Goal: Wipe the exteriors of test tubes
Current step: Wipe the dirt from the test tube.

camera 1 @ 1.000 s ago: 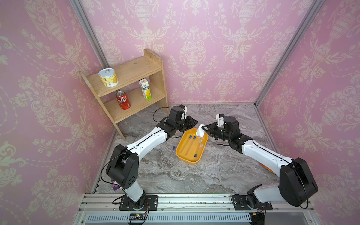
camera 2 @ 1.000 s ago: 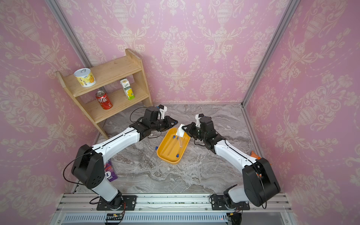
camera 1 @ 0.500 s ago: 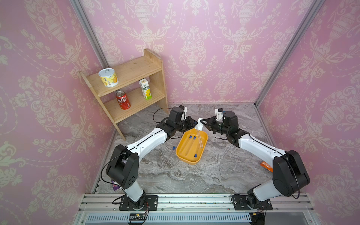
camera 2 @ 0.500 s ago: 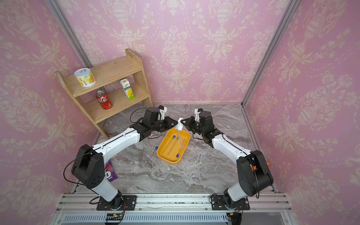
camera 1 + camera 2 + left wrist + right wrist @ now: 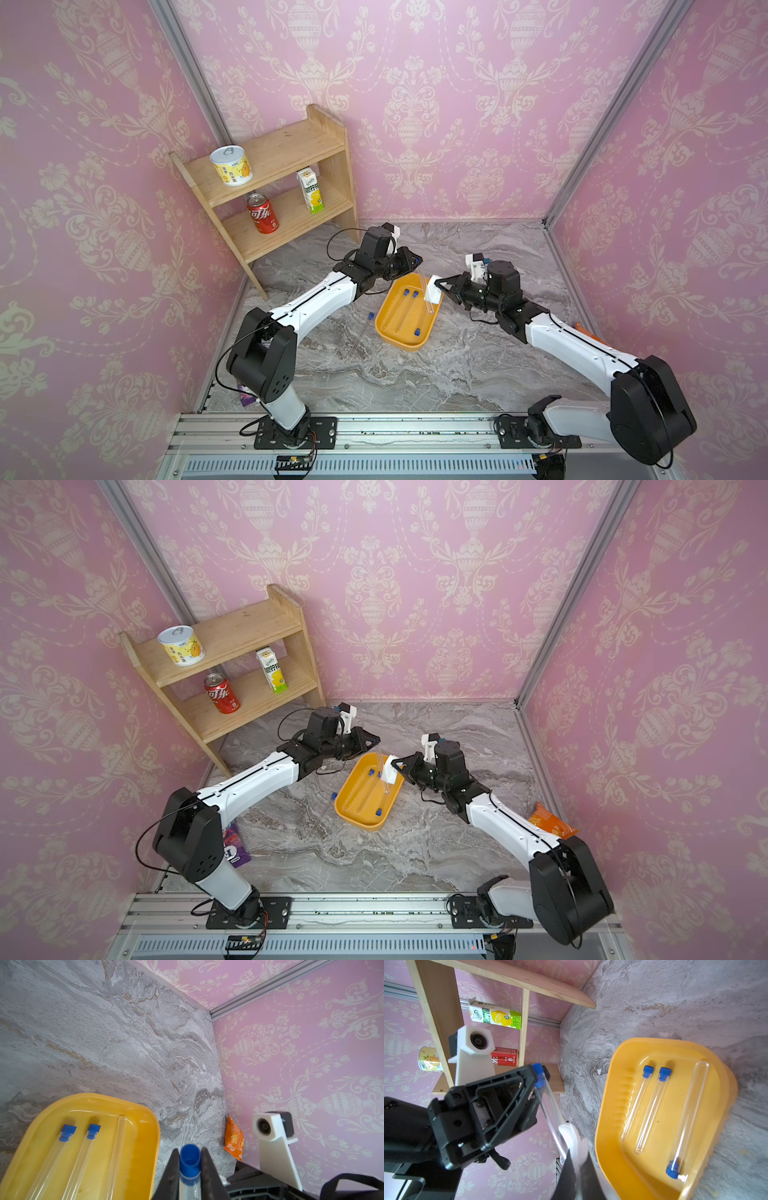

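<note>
Marble tabletop: L fingers clamp capped tube, R fingers pinch pad against it

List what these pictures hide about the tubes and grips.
Left wrist view: the frame edge cuts off the clear blue-capped test tube in the left gripper.
Right wrist view: the white wiping pad in the right gripper hides that tube's far end.
Both top views: the clear tube on the marble table, too faint.

My two top views look steeply down on the whole worktop from the front; each wrist camera sits close, both sharing the yellow tray.
</note>
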Motion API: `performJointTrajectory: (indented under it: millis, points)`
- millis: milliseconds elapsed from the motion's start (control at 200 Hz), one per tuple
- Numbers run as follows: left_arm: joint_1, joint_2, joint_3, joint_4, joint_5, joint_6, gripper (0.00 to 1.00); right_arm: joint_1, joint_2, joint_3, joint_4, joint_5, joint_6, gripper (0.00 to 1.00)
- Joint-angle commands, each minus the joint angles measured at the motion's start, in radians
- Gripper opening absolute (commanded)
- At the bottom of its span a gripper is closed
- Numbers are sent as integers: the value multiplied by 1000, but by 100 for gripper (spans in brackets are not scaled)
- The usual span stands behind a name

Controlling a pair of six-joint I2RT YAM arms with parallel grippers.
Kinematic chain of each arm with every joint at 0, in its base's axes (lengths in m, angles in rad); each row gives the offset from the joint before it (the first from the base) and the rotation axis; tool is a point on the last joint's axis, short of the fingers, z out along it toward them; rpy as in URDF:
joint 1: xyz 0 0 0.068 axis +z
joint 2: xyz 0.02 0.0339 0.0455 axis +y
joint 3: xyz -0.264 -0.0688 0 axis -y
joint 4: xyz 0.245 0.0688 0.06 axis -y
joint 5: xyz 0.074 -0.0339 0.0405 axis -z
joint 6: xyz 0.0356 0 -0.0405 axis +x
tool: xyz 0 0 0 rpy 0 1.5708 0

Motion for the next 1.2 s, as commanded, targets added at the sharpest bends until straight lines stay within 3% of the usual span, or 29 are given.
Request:
performJointTrajectory:
  millis: [0, 190, 380, 886, 1196]
  points:
    - [-3, 24, 38, 11, 16, -5, 13, 44, -66, -71, -32, 27, 14, 0]
    - [-3, 32, 49, 14, 18, -6, 14, 75, -164, -178, -32, 89, 44, 0]
    - [-3, 27, 38, 18, 20, -11, 13, 61, -180, -136, -98, 101, -1, 0]
    - [-5, 9, -4, 41, 25, -24, 13, -6, 5, 92, -37, 17, 15, 0]
    - [-6, 5, -14, 43, 28, -26, 13, -33, 195, 278, 29, -21, 34, 0]
